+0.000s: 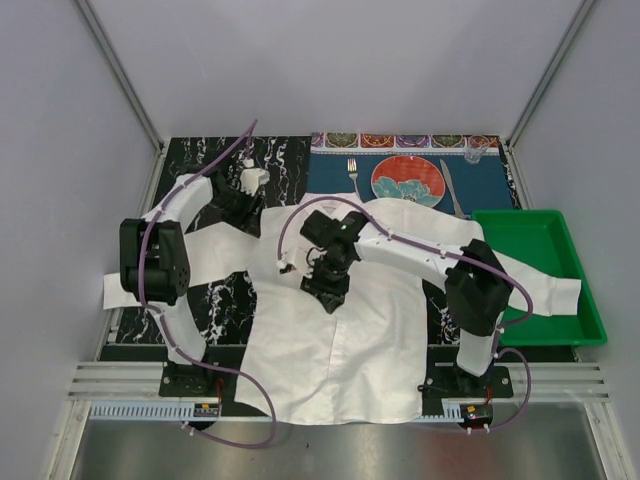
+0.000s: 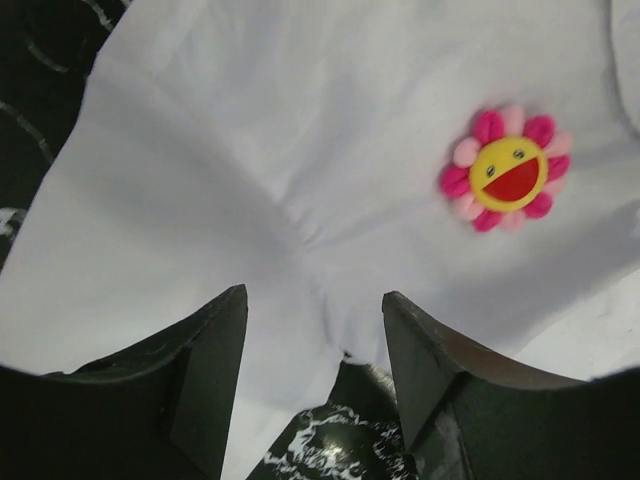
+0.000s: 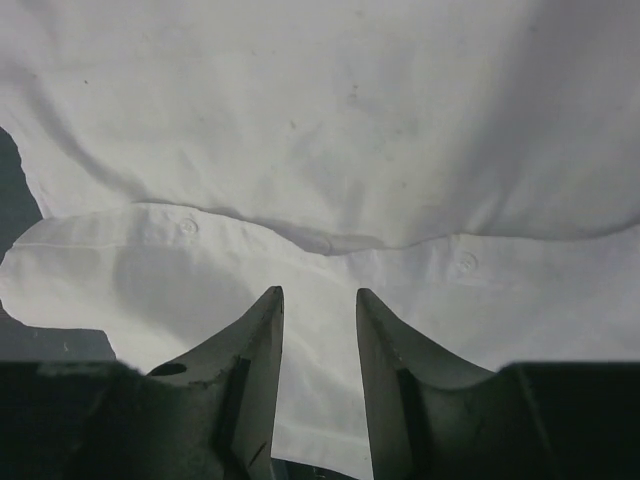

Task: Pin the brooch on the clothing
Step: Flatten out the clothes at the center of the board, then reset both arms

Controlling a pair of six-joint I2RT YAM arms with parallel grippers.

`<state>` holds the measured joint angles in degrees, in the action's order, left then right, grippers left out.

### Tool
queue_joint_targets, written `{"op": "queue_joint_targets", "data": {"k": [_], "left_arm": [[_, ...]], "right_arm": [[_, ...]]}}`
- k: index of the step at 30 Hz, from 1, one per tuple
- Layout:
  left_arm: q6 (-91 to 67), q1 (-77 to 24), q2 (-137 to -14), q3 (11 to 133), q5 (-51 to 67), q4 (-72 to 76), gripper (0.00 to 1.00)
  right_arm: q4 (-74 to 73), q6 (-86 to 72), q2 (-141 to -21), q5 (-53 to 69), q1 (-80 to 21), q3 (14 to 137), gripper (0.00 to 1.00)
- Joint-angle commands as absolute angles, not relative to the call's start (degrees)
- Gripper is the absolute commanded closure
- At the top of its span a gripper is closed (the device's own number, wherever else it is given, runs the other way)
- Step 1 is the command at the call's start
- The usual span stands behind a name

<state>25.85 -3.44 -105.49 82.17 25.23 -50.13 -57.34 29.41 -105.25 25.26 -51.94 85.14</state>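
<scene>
The left gripper (image 2: 315, 298) is released: its jaws stand well apart over a puckered fold of the white shirt (image 1: 340, 340), and neither finger pinches the thin cloth. It hangs at the shirt's far left shoulder. Just beyond it the brooch (image 2: 505, 170) sits face up on the shirt fabric, a pink-petalled flower with a yellow smiling centre, clear of both fingers. Whether its pin goes through the cloth cannot be told.

The right gripper (image 3: 318, 295) is also released, with a narrower gap between its jaws. It points down at the shirt's button placket near mid-chest, and two buttons show just past its fingertips.

The shirt lies spread front-up across the black marbled worktop (image 1: 215, 300), hem toward the arm bases. Its left sleeve stretches out over the worktop, and its right sleeve ends in a green tray (image 1: 545, 250) beside the shirt. Beyond the shirt's collar lie a red-and-teal plate (image 1: 407, 181), a fork (image 1: 353, 178) and a knife (image 1: 452, 188).
</scene>
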Motion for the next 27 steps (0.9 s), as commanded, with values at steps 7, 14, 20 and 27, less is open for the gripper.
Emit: {"op": "queue_joint_targets", "data": {"k": [7,14,20,27], "left_arm": [[8.5,-7.8,-116.9,88.2,27.4,-49.8,0.43],[0.2,-7.6,-124.3,94.5,24.2,-51.2,0.40],[-3.6,-6.9,-127.3,98.3,22.6,-50.4,0.41],[-5.1,-5.4,-129.3,101.4,22.7,-50.4,0.42]], "right_arm": [[-57.3,24.3,-109.1,26.1,-44.7,85.1,0.60],[-57.4,24.5,-108.8,30.8,-47.8,88.6,0.59],[-52.0,24.6,-111.7,32.5,-55.2,87.9,0.59],[-51.5,25.9,-111.5,30.6,-55.1,84.5,0.53]]}}
